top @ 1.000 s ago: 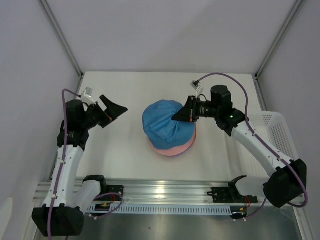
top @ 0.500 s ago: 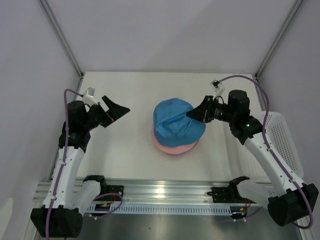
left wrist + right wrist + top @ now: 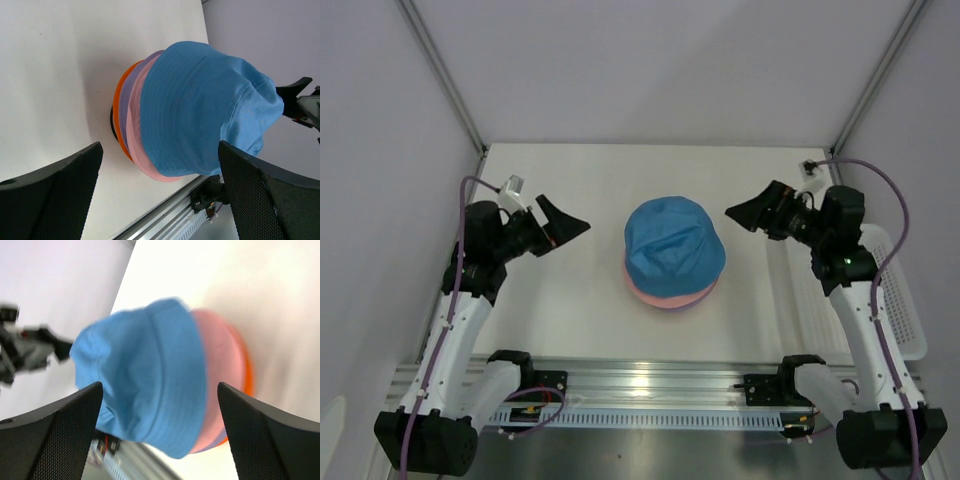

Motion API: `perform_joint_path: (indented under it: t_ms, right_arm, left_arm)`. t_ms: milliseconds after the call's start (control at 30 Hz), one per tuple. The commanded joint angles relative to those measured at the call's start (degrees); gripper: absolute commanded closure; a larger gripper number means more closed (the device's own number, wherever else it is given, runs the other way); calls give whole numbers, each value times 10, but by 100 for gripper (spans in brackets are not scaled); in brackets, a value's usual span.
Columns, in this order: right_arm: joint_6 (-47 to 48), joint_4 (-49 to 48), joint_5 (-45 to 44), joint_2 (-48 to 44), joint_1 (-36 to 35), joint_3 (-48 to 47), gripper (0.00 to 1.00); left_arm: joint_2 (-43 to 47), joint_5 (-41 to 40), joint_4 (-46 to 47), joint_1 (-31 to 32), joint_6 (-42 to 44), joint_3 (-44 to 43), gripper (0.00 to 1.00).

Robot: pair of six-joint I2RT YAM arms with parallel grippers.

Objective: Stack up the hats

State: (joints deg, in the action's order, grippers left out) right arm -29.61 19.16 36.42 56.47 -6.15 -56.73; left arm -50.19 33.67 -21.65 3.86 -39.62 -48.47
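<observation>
Left end effector [image 3: 567,224] and right end effector [image 3: 744,212] gape empty, flanking the blue hat [image 3: 675,243].

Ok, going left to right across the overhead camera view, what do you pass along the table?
left gripper → blue hat, topping the stack → right gripper → white basket

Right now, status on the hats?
Left pincer open, right pincer open, both clear. Blue hat on top of pink, purple, orange. Basket aside, far right.
</observation>
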Motion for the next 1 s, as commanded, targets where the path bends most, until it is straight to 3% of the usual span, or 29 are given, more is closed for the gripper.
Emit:
perform_joint_path:
  t_ms: [0,100,267,433,700,867,967]
  right_arm:
    - [-81,-35,19,-60,71,33,1]
    - [-140,-74,6,-97,83,104,1]
    - [-283,-223,10,-144,73,240,14]
    - [-296,-221,-52,-169,8,276,21]
    - [-308,-285,-72,-92,-54,278,39]
    - [-301,-270,-76,-86,-54,273,56]
    - [-291,-250,-83,-87,-54,275,88]
  left_arm:
    - [-2,20,13,4,16,-17,0]
    - [-10,30,37,7,1,-15,1]
    - [-27,36,84,13,-27,-7,2]
    - [-46,44,100,29,-35,-13,2]
    - [-64,42,105,41,-43,-20,3]
    - [-65,43,117,43,-51,-17,3]
    - [-75,45,138,51,-65,-11,4]
